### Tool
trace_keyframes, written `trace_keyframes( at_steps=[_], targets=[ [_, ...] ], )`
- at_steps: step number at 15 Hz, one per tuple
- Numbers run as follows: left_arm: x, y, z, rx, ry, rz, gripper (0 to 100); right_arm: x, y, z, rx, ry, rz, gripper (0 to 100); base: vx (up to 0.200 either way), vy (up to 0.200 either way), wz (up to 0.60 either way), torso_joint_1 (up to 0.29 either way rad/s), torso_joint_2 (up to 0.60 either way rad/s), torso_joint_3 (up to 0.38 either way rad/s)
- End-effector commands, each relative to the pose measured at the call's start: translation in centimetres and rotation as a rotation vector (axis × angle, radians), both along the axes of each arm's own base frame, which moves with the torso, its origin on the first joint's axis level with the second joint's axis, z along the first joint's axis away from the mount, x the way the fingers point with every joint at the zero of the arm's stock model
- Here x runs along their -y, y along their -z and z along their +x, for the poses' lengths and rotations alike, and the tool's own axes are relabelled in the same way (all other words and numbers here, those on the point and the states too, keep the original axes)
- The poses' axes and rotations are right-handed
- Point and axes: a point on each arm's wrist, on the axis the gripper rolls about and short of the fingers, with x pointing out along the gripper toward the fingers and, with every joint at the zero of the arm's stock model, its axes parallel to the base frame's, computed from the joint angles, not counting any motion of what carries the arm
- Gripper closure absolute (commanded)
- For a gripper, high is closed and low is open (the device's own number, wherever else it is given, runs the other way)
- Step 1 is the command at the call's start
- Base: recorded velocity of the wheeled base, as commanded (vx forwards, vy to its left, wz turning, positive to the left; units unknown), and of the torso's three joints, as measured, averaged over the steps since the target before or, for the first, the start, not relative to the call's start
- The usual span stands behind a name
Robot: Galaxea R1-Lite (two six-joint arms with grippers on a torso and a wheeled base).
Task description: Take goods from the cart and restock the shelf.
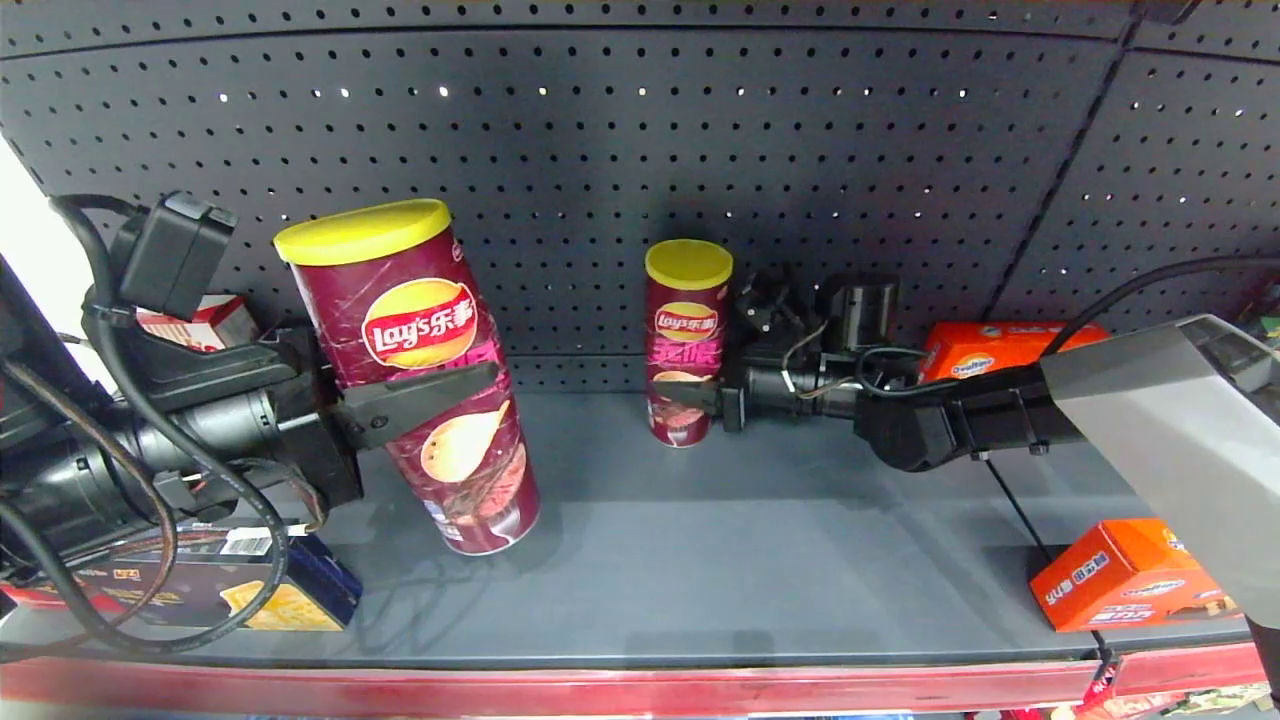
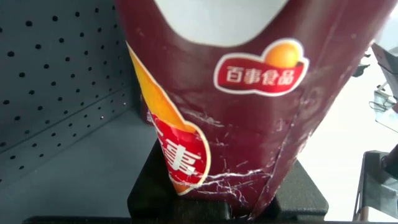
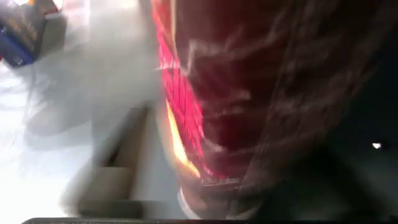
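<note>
the left hand (image 1: 432,398) is clamped around the large chip can (image 1: 400,300), which is tilted at left centre of the frame, top leaning left, over the shelf (image 1: 760,540). the right hand (image 1: 686,396) is closing around the small chip can (image 1: 687,310), upright on the shelf at frame centre by the pegboard (image 1: 800,150). an orange box (image 1: 1120,575) lies at lower right.
</note>
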Motion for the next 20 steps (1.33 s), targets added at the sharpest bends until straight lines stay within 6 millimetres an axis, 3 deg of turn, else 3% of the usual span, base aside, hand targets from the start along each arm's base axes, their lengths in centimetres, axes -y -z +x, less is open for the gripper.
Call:
trace_keyframes(
  at_steps=[1,6,7,8,10,14,17,20],
  targets=[
    [-0.2,0.0,0.0,0.000,-0.009,0.000,100,-0.4,0.3,-0.1,-0.009,0.005,-0.001,100,0.000,0.000,0.00,0.000,0.00,0.000],
    [-0.3,0.0,0.0,0.000,-0.014,0.000,100,0.5,-2.5,-2.5,0.012,-0.010,0.013,100,0.000,0.000,0.00,0.000,0.00,0.000],
    [-0.3,-0.1,0.0,0.005,-0.012,-0.001,100,0.7,-4.1,-4.5,0.019,-0.026,0.021,100,0.000,0.000,0.00,0.000,0.00,0.000],
    [-0.3,-0.1,0.0,0.003,-0.009,-0.001,100,0.9,-4.7,-5.4,0.018,-0.034,0.026,100,0.000,0.000,0.00,0.000,0.00,0.000],
    [-0.1,-0.3,-0.1,0.012,-0.002,-0.001,100,1.1,-5.5,-9.6,0.019,-0.069,0.026,100,0.000,0.000,0.00,0.000,0.00,0.000],
    [-0.2,-0.5,-0.1,0.037,0.003,-0.009,100,3.0,-4.4,-13.3,0.011,-0.081,0.021,100,0.000,0.000,0.00,0.000,0.00,0.000],
    [-0.3,-0.4,-0.6,0.023,0.004,-0.017,100,4.0,-2.1,-15.1,0.001,-0.085,0.013,100,0.000,0.000,0.00,0.000,0.00,0.000],
    [-0.3,-0.5,-0.7,0.017,0.008,-0.024,100,3.8,0.5,-16.4,-0.008,-0.114,0.011,100,0.000,0.000,0.00,0.000,0.00,0.000]
  ],
)
